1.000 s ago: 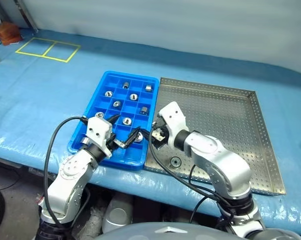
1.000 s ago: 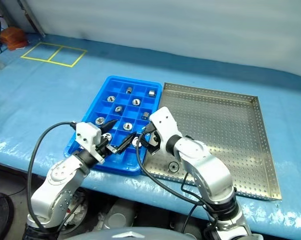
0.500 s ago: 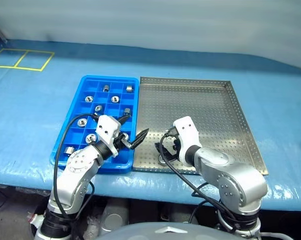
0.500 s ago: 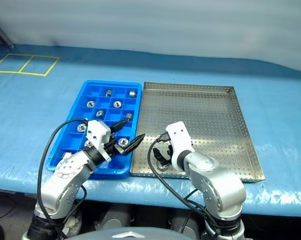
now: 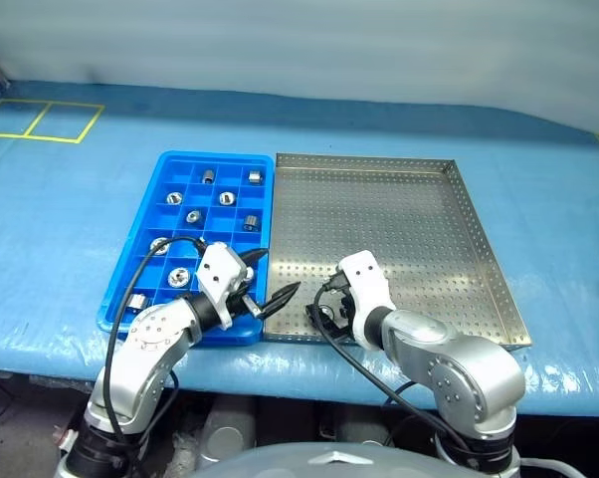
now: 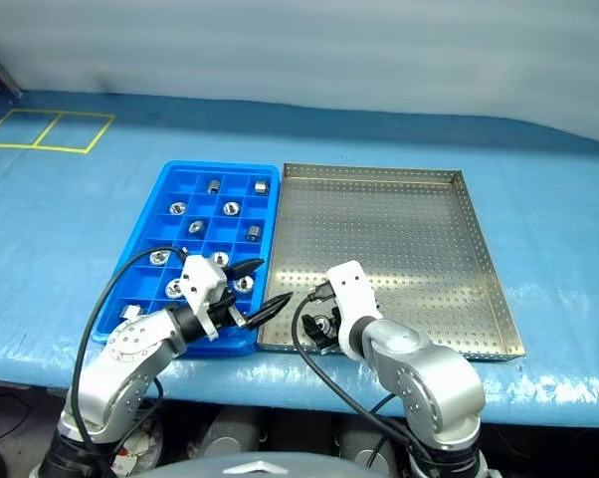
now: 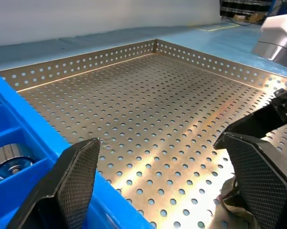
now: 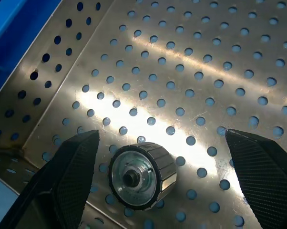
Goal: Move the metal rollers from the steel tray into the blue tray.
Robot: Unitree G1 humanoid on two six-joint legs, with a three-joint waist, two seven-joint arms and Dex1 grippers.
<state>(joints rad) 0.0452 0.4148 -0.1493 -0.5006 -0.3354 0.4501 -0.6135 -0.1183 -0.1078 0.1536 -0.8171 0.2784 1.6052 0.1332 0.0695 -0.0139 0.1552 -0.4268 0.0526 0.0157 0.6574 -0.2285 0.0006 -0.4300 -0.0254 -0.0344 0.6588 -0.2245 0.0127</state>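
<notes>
- The right gripper [image 8: 158, 157], fingers spread wide and pinching nothing, is dropping over the last metal roller [image 8: 142, 175], which is lying between its black fingers [image 8: 74, 164] in the right wrist view; a second ago that gripper was hovering higher, near the seam between the two trays.
- That descent is lining the jaws up for a grasp, I'd judge; nothing is being held yet.
- The left gripper [image 5: 270, 279], fingers also splayed and empty, is hanging at the lower middle of the left eye picture, over the blue tray's near right corner, having drifted slightly toward the steel tray.
- The steel tray [image 5: 419, 239], centre right of the frame, is holding only that one roller, down at its lower left corner; the rest of its perforated floor is bare.
- The blue tray [image 5: 140, 234], touching the steel tray's left edge, is carrying roughly ten rollers [image 5: 193, 217], one per compartment, scattered through its grid.
- So the job is looking nearly finished: one roller left to carry across.
</notes>
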